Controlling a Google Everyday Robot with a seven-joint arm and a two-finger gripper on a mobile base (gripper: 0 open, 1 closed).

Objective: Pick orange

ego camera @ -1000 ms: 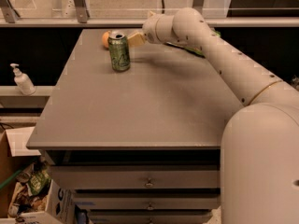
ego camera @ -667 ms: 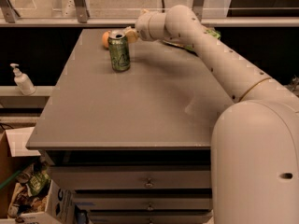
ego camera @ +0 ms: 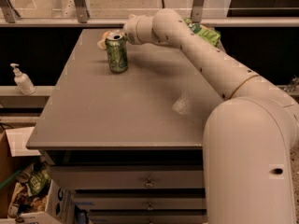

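One orange (ego camera: 101, 43) sits at the surface's (ego camera: 117, 115) far edge, half hidden behind the can (ego camera: 117, 54). Gripper (ego camera: 113, 32) is right at it; spread or pinching, I cannot tell. I'd close gently and lift straight, clear of the can.

Blocked from the lower side by green can (ego camera: 117, 53), upright just in front of gripper (ego camera: 112, 35) at upper left, beside orange (ego camera: 102, 43). Open passage over bench (ego camera: 117, 120) across centre. Hemmed at upper right by green bag (ego camera: 204, 32) behind arm (ego camera: 210, 64).
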